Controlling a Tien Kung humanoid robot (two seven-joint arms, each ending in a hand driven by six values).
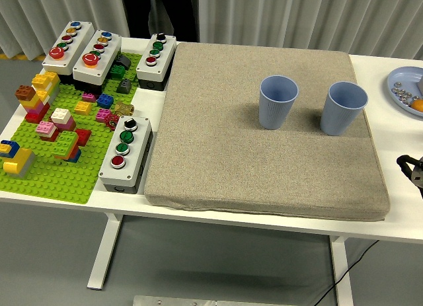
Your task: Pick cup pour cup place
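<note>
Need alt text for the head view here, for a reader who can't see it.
Two blue cups stand upright side by side, apart, on a beige mat covering a white table. Left of the mat lie four button boxes and a green plate of toy bricks; a blue dish sits at the right edge. Only a bit of the right hand shows, at the right edge.

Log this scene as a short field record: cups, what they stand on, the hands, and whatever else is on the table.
cups: left blue cup and right blue cup, both upright, apart, contents not visible
surface: beige mat on the white table
right hand: only a tip at the right edge, clear of the cups
left hand: not in view
left of mat: green brick baseplate with toy bricks, four button boxes
far right: blue plate with small items
task state: no cup grasped
</note>
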